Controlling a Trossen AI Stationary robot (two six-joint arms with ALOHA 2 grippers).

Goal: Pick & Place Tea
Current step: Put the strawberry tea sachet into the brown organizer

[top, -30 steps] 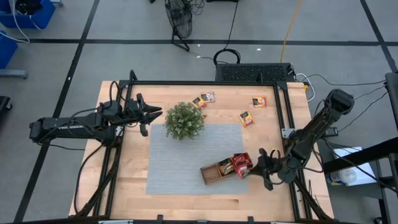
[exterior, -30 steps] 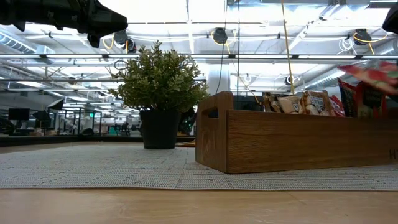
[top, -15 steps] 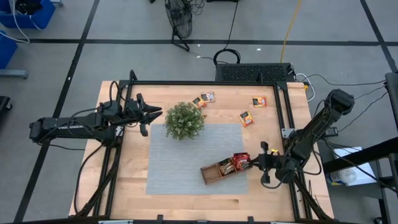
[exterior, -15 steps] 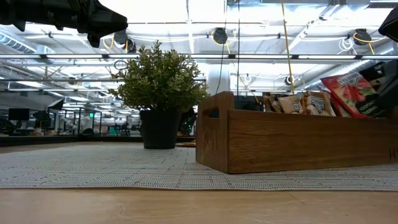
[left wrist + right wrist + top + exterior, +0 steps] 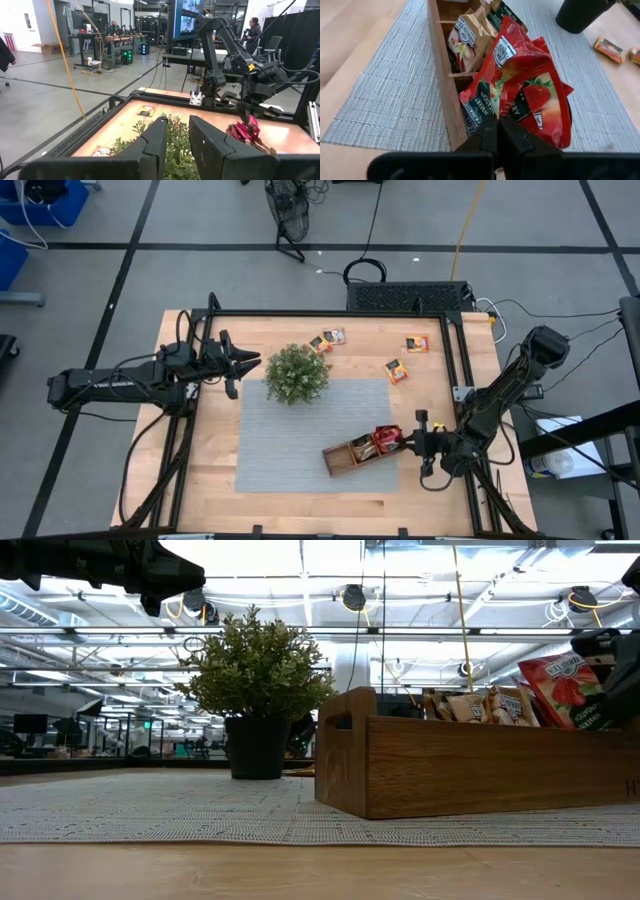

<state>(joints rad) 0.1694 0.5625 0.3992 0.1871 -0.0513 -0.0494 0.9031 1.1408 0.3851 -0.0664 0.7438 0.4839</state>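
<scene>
High view: right gripper (image 5: 410, 442) at the brown wooden tray's (image 5: 340, 459) end, left gripper (image 5: 255, 361) beside the leafy potted plant (image 5: 297, 373), low view: glossy red strawberry sachet (image 5: 560, 690) upright above the tray, right wrist view: fingers clenched on its lower edge, long axis rising away from them.

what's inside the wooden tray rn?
Tray holds upright tea sachets: a pale one in the middle compartment, red ones at the end by the right gripper, which is shut on a red sachet. Tray floor is hidden except at the other end, which is empty.
</scene>
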